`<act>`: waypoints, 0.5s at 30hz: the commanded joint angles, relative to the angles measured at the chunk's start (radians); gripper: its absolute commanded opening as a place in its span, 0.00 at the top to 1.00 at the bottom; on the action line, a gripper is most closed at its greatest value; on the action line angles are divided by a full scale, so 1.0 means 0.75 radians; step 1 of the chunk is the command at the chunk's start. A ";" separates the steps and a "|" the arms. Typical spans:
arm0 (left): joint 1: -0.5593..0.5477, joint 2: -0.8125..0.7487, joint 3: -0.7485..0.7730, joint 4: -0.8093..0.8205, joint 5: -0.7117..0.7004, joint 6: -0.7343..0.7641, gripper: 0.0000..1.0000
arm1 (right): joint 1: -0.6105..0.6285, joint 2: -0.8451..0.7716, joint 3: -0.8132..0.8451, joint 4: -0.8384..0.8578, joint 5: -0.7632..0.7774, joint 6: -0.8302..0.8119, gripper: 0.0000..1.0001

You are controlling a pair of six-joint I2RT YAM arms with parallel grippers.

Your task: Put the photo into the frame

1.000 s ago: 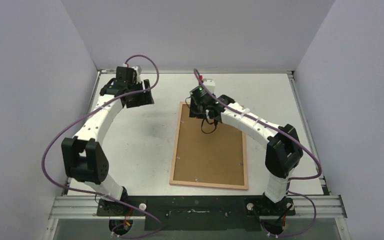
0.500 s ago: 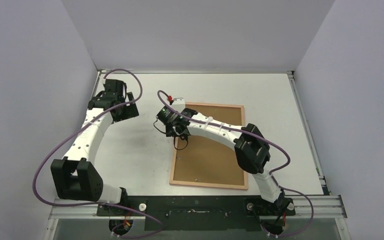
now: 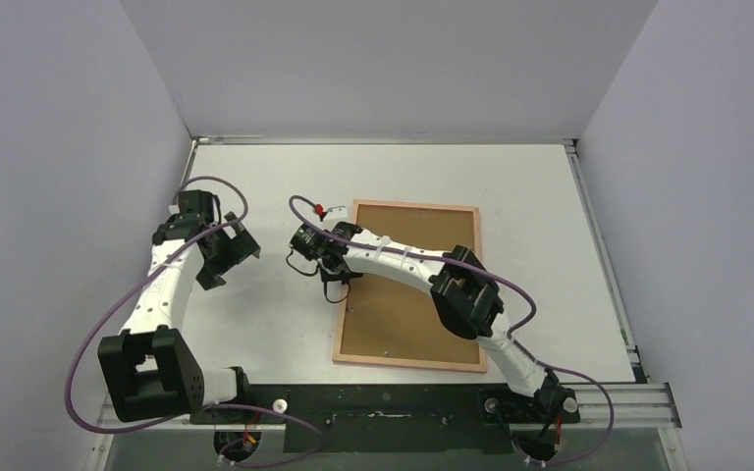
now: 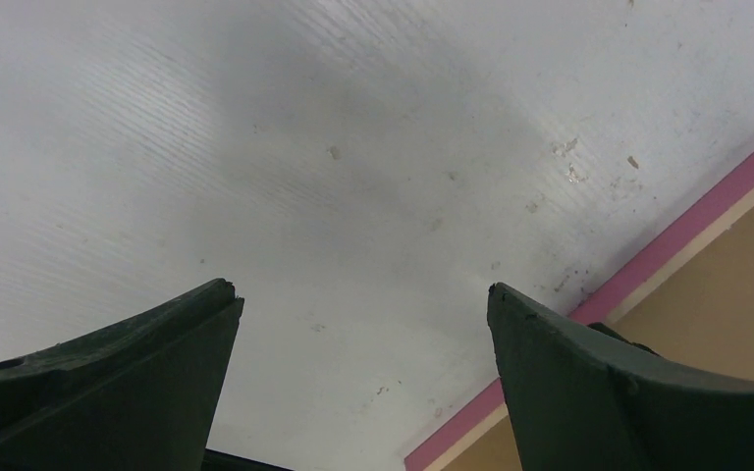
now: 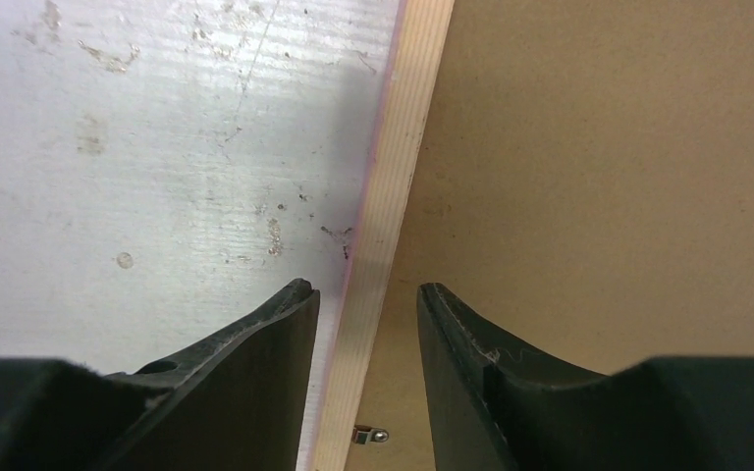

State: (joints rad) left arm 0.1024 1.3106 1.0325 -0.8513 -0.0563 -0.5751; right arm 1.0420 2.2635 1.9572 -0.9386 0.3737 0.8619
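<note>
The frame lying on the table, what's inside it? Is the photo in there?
A plain brown board fills the frame, which lies back-side up on the table. No photo shows anywhere; if one is under the board, the board covers it.

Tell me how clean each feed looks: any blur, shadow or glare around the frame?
Top external: even light, sharp, no glare on the frame. Left wrist: a broad soft shadow darkens the table; the left gripper blocks the lower corners. Right wrist: frame rail crisp, thin shadow beside it.
</note>
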 commanded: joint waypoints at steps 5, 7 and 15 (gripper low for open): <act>0.072 -0.054 -0.116 0.173 0.297 -0.137 0.06 | 0.010 0.064 0.074 -0.029 0.009 0.010 0.60; 0.082 -0.050 -0.148 0.200 0.337 -0.154 0.06 | 0.011 0.085 0.083 -0.031 -0.011 0.011 0.61; 0.090 -0.034 -0.261 0.305 0.475 -0.215 0.07 | 0.010 0.105 0.088 -0.021 -0.043 0.040 0.75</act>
State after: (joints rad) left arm 0.1619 1.2930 0.8566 -0.7074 0.2230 -0.6998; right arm 1.0431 2.3371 1.9881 -0.9623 0.3573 0.8680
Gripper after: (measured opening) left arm 0.930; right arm 0.266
